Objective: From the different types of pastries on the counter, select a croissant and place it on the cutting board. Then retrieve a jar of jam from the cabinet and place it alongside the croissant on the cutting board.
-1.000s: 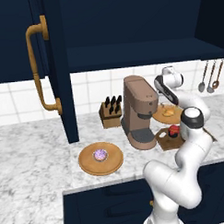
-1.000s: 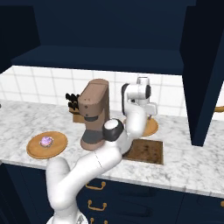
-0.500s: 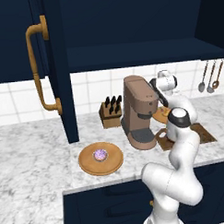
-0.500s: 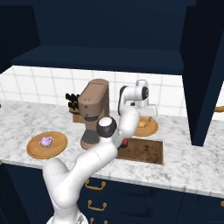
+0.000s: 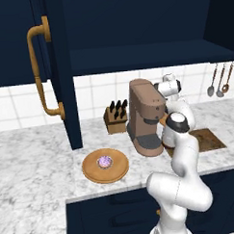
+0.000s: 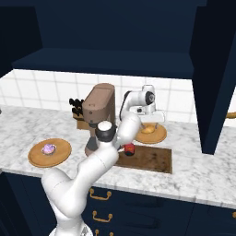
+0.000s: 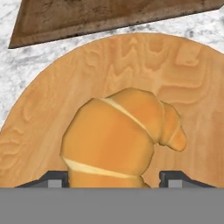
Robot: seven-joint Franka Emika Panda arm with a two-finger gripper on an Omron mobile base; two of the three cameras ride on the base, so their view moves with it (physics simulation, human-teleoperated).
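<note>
croissant (image 7: 120, 138) bottom is cut off by the hand view's lower edge; cutting board (image 7: 105, 17) only partly in frame.

The round plate (image 6: 159, 134) is hemmed by the coffee machine (image 6: 99, 115) alongside; the cutting board (image 6: 150, 159) in front lies largely bare beside the jar (image 6: 129, 148).

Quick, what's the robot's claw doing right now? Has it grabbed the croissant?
Gripper: its fingers sit on either side of the croissant, which lies on the round wooden plate. Whether it has squeezed shut on it cannot be told.
</note>
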